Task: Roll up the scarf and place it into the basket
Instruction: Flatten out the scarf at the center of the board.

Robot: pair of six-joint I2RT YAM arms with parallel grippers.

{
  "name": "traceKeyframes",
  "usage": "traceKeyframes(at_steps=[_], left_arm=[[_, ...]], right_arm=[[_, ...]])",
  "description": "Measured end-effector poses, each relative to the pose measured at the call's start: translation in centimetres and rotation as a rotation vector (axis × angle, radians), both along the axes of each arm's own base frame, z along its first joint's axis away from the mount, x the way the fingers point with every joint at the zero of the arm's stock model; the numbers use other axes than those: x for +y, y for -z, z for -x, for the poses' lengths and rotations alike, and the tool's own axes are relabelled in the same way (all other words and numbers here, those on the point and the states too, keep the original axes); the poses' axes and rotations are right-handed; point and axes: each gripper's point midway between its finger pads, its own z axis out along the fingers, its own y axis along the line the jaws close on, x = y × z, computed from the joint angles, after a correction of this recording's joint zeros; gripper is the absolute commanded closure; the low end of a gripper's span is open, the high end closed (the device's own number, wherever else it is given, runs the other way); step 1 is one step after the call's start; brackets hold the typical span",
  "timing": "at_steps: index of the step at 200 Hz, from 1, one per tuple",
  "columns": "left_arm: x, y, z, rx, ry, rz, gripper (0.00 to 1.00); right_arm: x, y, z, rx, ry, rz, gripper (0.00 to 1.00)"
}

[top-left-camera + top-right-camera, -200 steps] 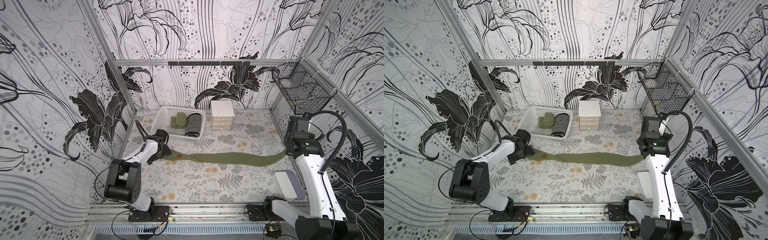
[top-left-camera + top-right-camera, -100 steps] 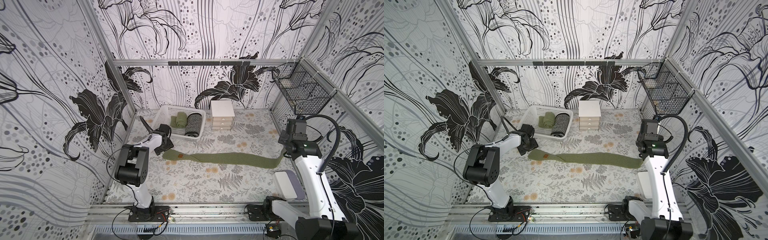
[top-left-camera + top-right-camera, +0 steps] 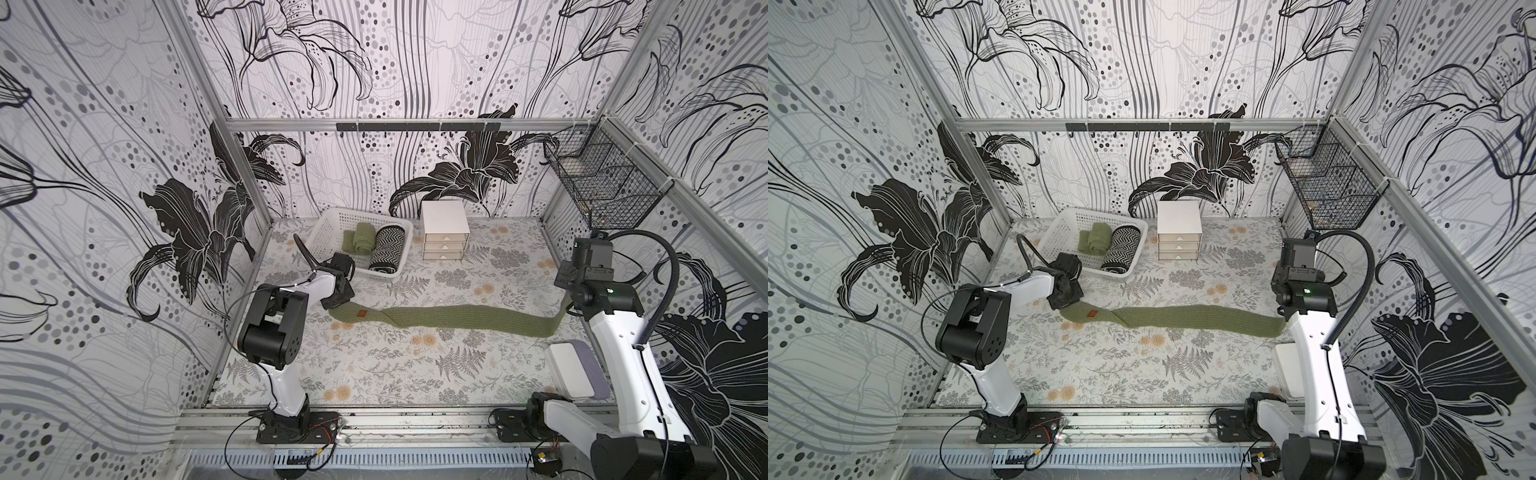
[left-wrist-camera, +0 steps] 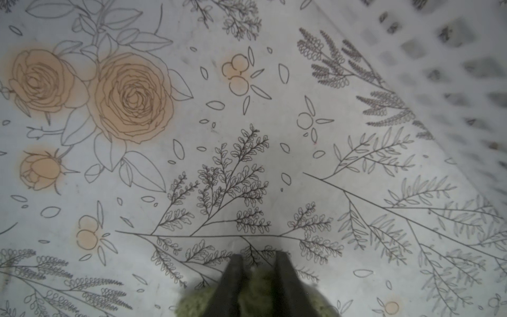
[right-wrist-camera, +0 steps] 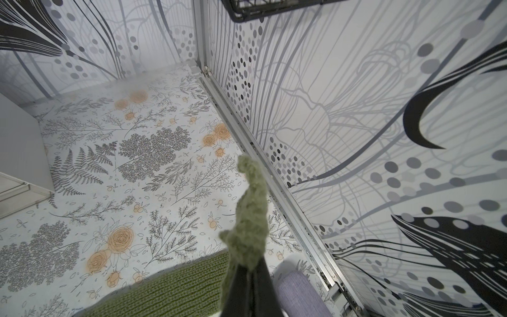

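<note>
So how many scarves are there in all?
3. A long green scarf stretched across the table; a rolled green scarf and a rolled zigzag scarf side by side in the white basket. Drawers might hide more.

Rough knitted scarf (image 3: 457, 318), perforated plastic basket (image 3: 329, 227)

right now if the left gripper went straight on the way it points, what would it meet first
Most likely the floral table surface just ahead: the left gripper, shut on the scarf end, tilts steeply down. The white basket lies off to one side.
</note>
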Motion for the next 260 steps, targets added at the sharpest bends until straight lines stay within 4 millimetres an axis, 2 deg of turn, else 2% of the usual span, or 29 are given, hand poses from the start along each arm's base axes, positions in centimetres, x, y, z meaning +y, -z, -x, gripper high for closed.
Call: traceKeyframes(at_steps=[25,39,53,70,76,81,89,95,97,99,103,123,142,167,194,212,227,245,260], left_arm=[[0.6,-0.9,1.5,0.006,-0.012,-0.018,1.00],[1.2,-3.3,1.8,-0.032,-0.017,-0.040,1.00],[1.6,-7.1,1.7,-0.124,-0.011,-0.052,1.00],[1.7,-13.4,1.8,-0.304,0.025,-0.037,1.00],[1.7,-15.6,2.2,-0.373,0.039,-0.028,0.97],[1.7,-17.0,2.6,-0.420,0.049,-0.022,0.86],[1.9,-19.6,4.0,-0.510,0.060,-0.009,0.52],[2.2,-20.8,5.2,-0.557,0.059,0.000,0.13],[2.3,-21.3,5.7,-0.578,0.057,0.004,0.03],[2.4,-21.5,6.2,-0.590,0.056,0.006,0.00],[2.6,-21.9,7.2,-0.607,0.049,0.009,0.00],[4.5,-22.0,11.6,-0.628,-0.020,-0.006,0.01],[6.2,-20.8,13.7,-0.574,-0.097,-0.048,0.01],[7.0,-18.8,13.8,-0.471,-0.126,-0.093,0.01],[6.0,-16.3,12.2,-0.369,-0.097,-0.076,0.01],[5.0,-14.7,11.0,-0.319,-0.067,-0.048,0.01],[4.4,-14.0,10.3,-0.299,-0.046,-0.031,0.01],[4.0,-14.0,9.7,-0.310,-0.026,-0.005,0.01],[3.9,-14.3,9.2,-0.331,-0.023,0.022,0.01]], right_arm=[[0.2,0.0,0.0,-0.004,-0.007,-0.010,1.00],[0.4,0.1,-0.1,-0.010,-0.012,-0.023,1.00],[0.7,0.2,-0.3,-0.016,-0.022,-0.043,1.00],[1.1,0.4,-0.5,-0.023,-0.034,-0.067,1.00],[1.2,0.4,-0.5,-0.027,-0.036,-0.076,1.00],[1.3,0.3,-0.6,-0.032,-0.038,-0.082,1.00],[1.4,0.3,-0.7,-0.038,-0.044,-0.091,1.00],[1.5,0.3,-0.7,-0.042,-0.047,-0.097,1.00],[1.5,0.3,-0.8,-0.044,-0.048,-0.097,1.00],[1.6,0.3,-0.8,-0.044,-0.049,-0.099,1.00],[1.6,0.3,-0.8,-0.047,-0.052,-0.102,1.00],[2.0,0.3,-1.0,-0.056,-0.068,-0.118,1.00],[2.5,0.3,-1.3,-0.065,-0.093,-0.143,1.00],[2.9,0.3,-1.5,-0.069,-0.109,-0.159,1.00],[1.9,-0.2,-1.0,-0.055,-0.058,-0.117,1.00],[0.2,-2.3,-0.4,-0.074,0.013,-0.032,1.00],[-1.6,-5.2,0.6,-0.103,0.093,0.069,1.00],[-3.5,-9.3,2.1,-0.135,0.190,0.197,1.00],[-4.1,-12.0,3.0,-0.173,0.225,0.247,1.00]])
